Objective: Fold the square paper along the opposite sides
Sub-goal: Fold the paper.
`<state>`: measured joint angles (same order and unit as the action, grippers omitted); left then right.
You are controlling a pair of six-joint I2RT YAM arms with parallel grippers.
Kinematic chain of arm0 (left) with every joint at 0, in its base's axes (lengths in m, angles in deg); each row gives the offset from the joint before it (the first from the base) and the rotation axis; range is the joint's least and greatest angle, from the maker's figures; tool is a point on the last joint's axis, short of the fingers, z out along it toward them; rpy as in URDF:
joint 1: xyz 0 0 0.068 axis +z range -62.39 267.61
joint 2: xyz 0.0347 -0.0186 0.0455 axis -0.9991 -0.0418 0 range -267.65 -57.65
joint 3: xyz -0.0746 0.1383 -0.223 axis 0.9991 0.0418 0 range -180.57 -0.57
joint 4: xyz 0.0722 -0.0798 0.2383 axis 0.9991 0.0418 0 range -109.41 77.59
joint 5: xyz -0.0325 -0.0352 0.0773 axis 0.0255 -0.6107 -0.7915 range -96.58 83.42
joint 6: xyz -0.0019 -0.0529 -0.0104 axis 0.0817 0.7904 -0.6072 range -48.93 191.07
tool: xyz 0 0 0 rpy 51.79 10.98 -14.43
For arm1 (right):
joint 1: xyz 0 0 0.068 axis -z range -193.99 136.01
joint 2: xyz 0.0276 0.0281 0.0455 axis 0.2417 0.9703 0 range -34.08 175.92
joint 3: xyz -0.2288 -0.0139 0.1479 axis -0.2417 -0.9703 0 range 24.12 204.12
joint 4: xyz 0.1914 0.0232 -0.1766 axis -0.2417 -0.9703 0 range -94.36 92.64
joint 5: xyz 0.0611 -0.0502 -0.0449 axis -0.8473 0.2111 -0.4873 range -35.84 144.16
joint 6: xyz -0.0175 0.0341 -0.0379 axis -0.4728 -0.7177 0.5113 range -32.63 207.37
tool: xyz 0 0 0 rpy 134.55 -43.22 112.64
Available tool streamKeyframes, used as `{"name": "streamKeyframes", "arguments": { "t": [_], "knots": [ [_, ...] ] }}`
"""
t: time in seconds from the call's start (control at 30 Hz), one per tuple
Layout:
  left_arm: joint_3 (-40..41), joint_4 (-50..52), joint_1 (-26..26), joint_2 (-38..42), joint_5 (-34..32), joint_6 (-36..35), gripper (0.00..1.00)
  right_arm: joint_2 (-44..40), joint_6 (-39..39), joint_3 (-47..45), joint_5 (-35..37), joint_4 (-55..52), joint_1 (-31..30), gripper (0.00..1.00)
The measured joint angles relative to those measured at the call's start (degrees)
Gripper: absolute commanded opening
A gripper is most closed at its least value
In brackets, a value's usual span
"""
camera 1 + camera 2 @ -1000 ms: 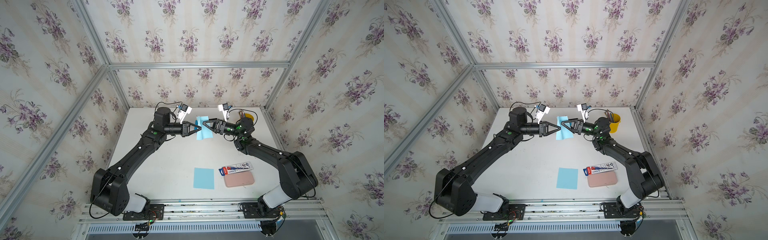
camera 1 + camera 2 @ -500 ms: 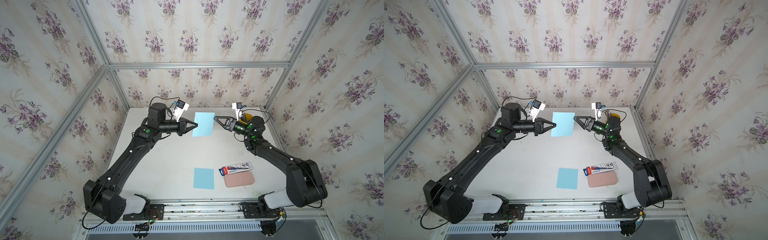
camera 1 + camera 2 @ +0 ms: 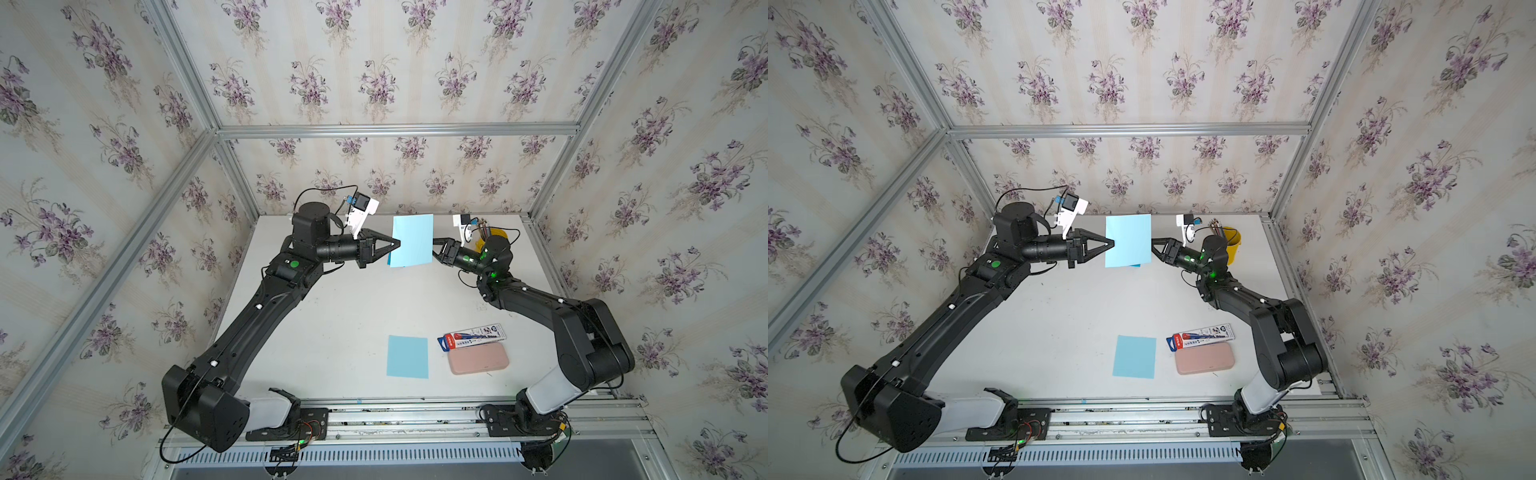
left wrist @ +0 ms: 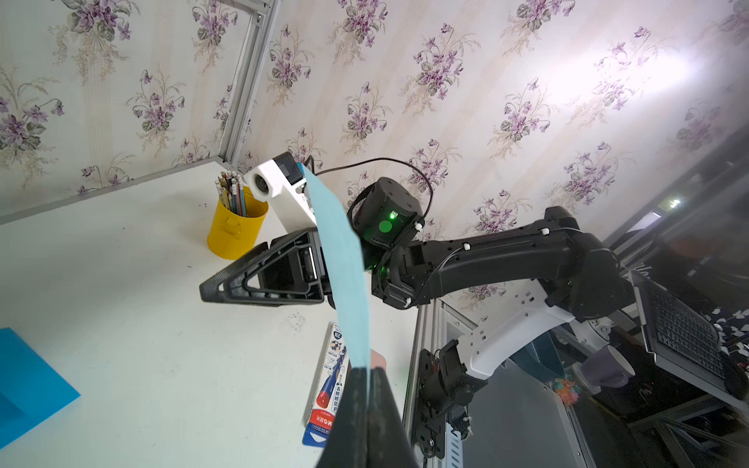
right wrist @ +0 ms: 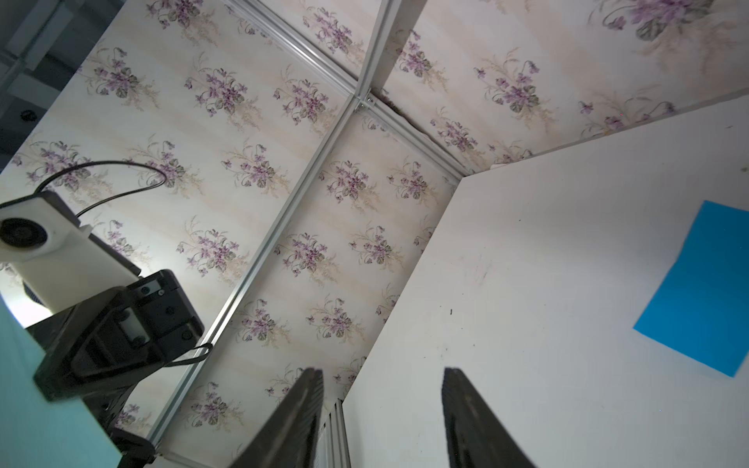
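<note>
A light blue square paper (image 3: pixel 411 241) (image 3: pixel 1127 241) hangs upright in the air over the back of the table. My left gripper (image 3: pixel 397 246) (image 3: pixel 1111 244) is shut on the middle of its left edge. In the left wrist view the paper (image 4: pixel 344 263) runs edge-on out of the closed left gripper (image 4: pixel 369 370). My right gripper (image 3: pixel 434 243) (image 3: pixel 1153 243) stands part open with its fingertips behind the paper's right edge. Nothing lies between the fingers of the right gripper (image 5: pixel 383 372) in the right wrist view. The held paper (image 5: pixel 40 405) shows there at one corner.
Another blue square sheet (image 3: pixel 407 356) (image 3: pixel 1134 356) lies flat near the table's front. Beside it are a pen box (image 3: pixel 471 334) and a pink case (image 3: pixel 478 358). A yellow pencil cup (image 3: pixel 1231 243) stands at the back right, behind my right wrist. The table (image 3: pixel 332 332) has walls on three sides.
A second ago both grippers met at the bunched paper. The right gripper was already open and drew back to the right. The left rose with the paper, which now hangs flat.
</note>
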<state>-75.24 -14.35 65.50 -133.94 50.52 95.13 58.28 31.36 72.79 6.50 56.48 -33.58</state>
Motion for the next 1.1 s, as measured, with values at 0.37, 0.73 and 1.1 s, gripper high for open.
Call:
{"name": "streamKeyframes", "arguments": {
  "t": [0.37,0.73,1.1],
  "knots": [
    [0.6,-2.1,1.7,-2.6,-3.8,1.9,0.00,-6.9,-8.6,-3.4,-2.9,15.7,-1.6,0.66],
    [1.7,-5.4,1.5,-3.2,-2.4,4.9,0.00,-6.4,-8.3,-0.7,-1.0,15.6,-6.2,0.75],
    [3.2,-5.2,1.5,-1.4,-1.2,4.2,0.00,-1.5,-9.4,4.2,-1.2,16.6,-8.3,0.78]
  ]
}}
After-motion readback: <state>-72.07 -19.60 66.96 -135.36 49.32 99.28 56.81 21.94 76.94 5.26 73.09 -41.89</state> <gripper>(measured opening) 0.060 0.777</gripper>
